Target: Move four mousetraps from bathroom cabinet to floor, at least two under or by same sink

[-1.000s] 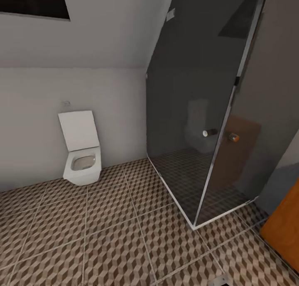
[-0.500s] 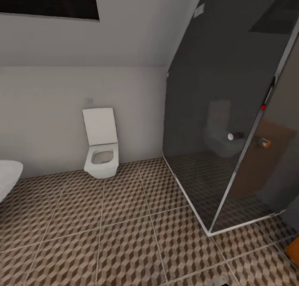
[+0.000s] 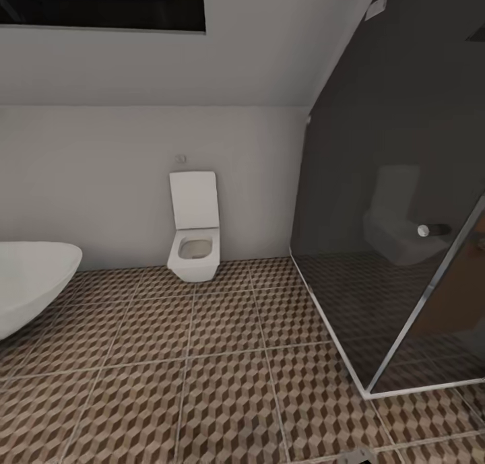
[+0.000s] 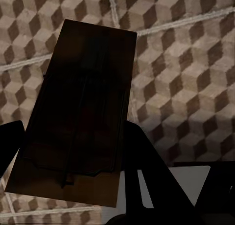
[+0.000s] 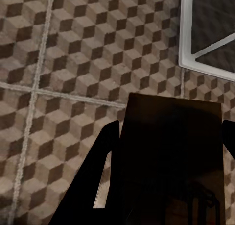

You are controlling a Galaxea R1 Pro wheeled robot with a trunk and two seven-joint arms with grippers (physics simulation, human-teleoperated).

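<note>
A mousetrap (image 4: 83, 87), a flat dark-shaded wooden board with thin metal parts, sits between the two black fingers of my left gripper (image 4: 73, 132), which is shut on it above the bathroom floor (image 4: 186, 63). In the right wrist view a second mousetrap (image 5: 171, 156) is held the same way, with my right gripper (image 5: 170, 129) shut on it. The cube-patterned bathroom floor (image 3: 202, 370) spreads out ahead in the head view.
A white wall-hung toilet (image 3: 195, 238) with its lid up stands against the far wall. A white bathtub rim (image 3: 30, 279) juts in at the left. A dark glass shower enclosure (image 3: 404, 248) with a white base frame (image 5: 188, 48) takes up the right.
The head view has turned left: the toilet has slid rightwards in the picture, the bathtub has come in at the left, and the orange-brown cabinet edge has left the right side.
</note>
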